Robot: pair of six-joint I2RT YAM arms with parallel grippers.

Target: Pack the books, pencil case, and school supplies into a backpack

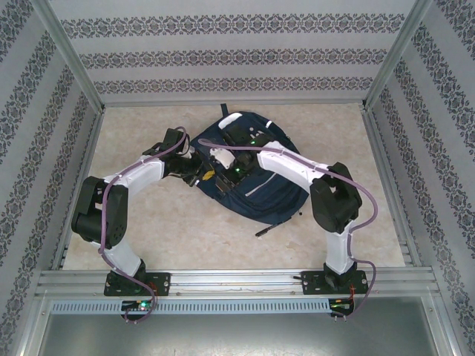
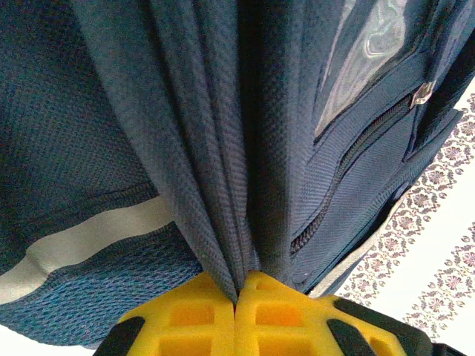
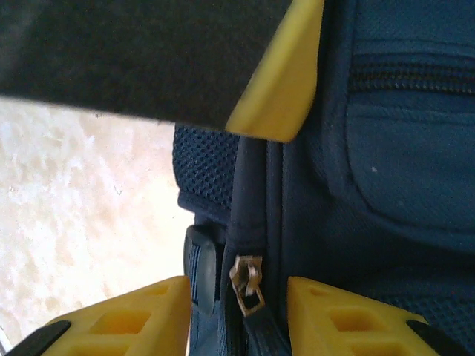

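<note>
The navy-blue backpack (image 1: 256, 185) lies mid-table with its white trim stripe (image 2: 96, 237) close to the left wrist camera. My left gripper (image 1: 206, 173) is at the bag's left side. Its yellow fingers (image 2: 185, 319) are shut on a bunched fold of the navy fabric (image 2: 223, 185). My right gripper (image 1: 236, 132) is at the bag's near left part, open. Its yellow fingers (image 3: 119, 319) stand on either side of a metal zipper slider (image 3: 246, 285) without touching it. The books and the pencil case are hidden. A slim black stick (image 1: 267, 228) lies by the bag's near edge; I cannot tell whether it is a pen.
A black strap buckle (image 3: 200, 259) sits just left of the zipper. A dark shape with a yellow tip (image 3: 278, 81) hangs above the bag in the right wrist view. Patterned walls (image 1: 237, 55) and metal rails enclose the beige tabletop (image 1: 178, 237).
</note>
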